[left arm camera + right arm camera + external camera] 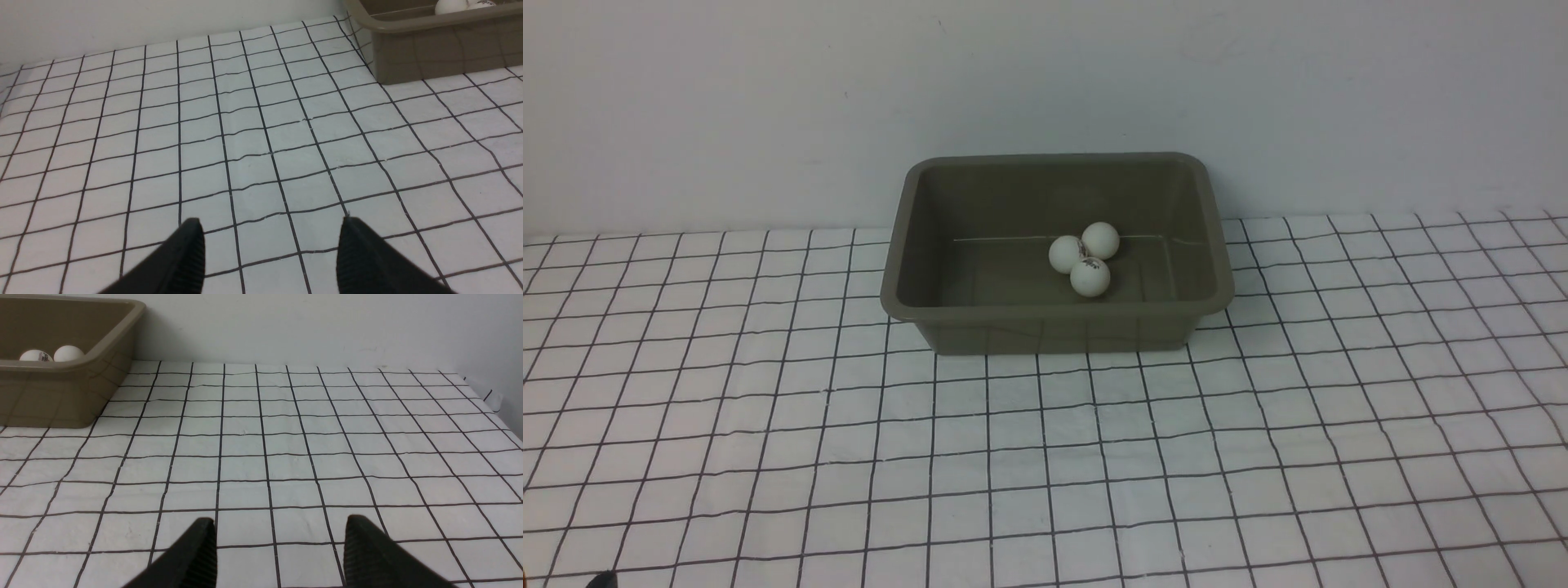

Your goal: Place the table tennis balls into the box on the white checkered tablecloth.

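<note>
You see three table tennis balls (1089,256) clustered touching in the box (1058,322) near the white checkered tablecloth's (1045,457) far edge, left gripper (271,245) and right gripper (278,543) both spread apart, empty.

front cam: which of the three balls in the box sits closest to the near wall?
The ball with the dark logo on top, lowest in the cluster. The other two, left and right, sit behind it, touching, toward the box's far wall.
</note>
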Controlling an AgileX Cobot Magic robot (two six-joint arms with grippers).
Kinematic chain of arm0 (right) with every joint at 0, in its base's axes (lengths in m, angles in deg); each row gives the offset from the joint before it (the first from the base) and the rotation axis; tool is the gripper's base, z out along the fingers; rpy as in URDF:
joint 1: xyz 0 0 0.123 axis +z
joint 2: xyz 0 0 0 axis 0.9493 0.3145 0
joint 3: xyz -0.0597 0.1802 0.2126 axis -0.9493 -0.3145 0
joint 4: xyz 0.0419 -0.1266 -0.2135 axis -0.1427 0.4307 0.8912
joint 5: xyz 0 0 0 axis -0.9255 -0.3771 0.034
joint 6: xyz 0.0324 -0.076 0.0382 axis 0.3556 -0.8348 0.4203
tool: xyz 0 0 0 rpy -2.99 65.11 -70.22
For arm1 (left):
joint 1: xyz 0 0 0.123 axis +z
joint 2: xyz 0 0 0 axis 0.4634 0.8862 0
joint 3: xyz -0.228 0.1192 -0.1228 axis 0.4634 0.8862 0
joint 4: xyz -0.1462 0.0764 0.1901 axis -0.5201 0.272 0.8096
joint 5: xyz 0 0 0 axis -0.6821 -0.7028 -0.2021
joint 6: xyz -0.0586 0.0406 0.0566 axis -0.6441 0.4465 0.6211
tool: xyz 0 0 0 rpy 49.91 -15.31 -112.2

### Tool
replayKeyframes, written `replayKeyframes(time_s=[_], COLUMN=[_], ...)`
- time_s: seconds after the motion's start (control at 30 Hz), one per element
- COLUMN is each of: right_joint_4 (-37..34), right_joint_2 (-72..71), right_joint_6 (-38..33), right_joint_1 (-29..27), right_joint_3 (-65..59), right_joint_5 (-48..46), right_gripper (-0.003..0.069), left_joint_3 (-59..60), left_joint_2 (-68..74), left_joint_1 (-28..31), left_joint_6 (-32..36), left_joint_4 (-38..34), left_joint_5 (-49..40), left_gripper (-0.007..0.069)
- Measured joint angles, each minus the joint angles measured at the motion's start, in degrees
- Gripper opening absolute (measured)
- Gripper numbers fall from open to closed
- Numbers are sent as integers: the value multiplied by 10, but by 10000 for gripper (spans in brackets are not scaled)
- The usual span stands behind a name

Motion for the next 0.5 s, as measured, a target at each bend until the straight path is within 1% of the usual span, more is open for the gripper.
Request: replayKeyframes(time_s=[0.23, 0.5], right_joint_4=[0, 0], right_joint_2=[0, 0], right_joint_6=[0, 0], right_joint_1=[0, 0], right_joint_3=[0, 0], right_joint_5=[0, 0], right_gripper=[390, 390], left_joint_3=[12, 41], left_joint_2=[-35, -41], left_joint_1=[0, 0], left_joint_6=[0, 0], left_joint_4=[0, 0], left_joint_5=[0, 1], left_gripper=[395, 395])
